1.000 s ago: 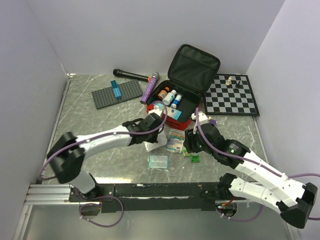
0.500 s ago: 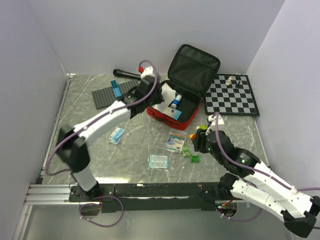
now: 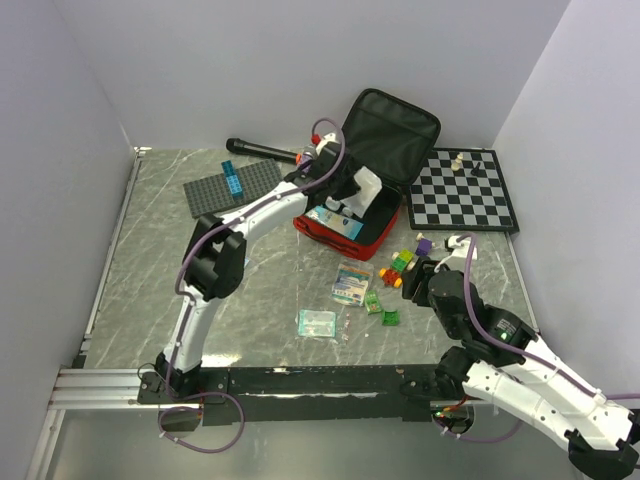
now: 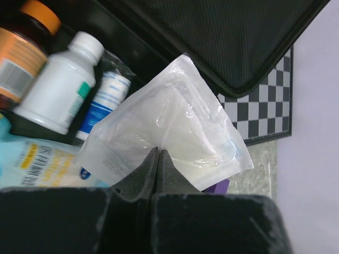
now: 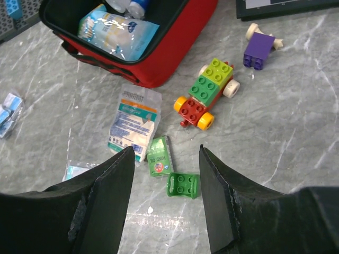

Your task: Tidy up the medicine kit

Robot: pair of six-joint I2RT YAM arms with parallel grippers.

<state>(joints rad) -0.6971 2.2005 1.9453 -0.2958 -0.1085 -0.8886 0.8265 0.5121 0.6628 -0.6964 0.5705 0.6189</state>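
The medicine kit [image 3: 340, 232] is a red zip case lying open at the back centre, its black lid [image 3: 388, 132] raised. Inside stand a white bottle [image 4: 58, 90], an orange-capped bottle [image 4: 21, 50], a blue-and-white bottle [image 4: 106, 98] and a blue packet [image 5: 119, 32]. My left gripper [image 3: 347, 186] hangs over the case, shut on a clear plastic pouch [image 4: 175, 124]. My right gripper [image 5: 166, 150] is open above the table in front of the case, over a green sachet [image 5: 159, 156] and a green brick [image 5: 184, 185]. A blue-and-white packet [image 5: 133, 121] lies to their left.
A toy brick car [image 5: 206, 95] and a purple piece [image 5: 258, 50] lie right of the case. A chessboard [image 3: 463, 190] sits back right, a grey studded baseplate [image 3: 235, 185] and a microphone [image 3: 255, 150] back left. A clear packet [image 3: 317, 322] lies near the front.
My left arm has carried the clear pouch from the table in front of the case up over its open compartment. My right gripper has drawn back to the right and opened slightly.
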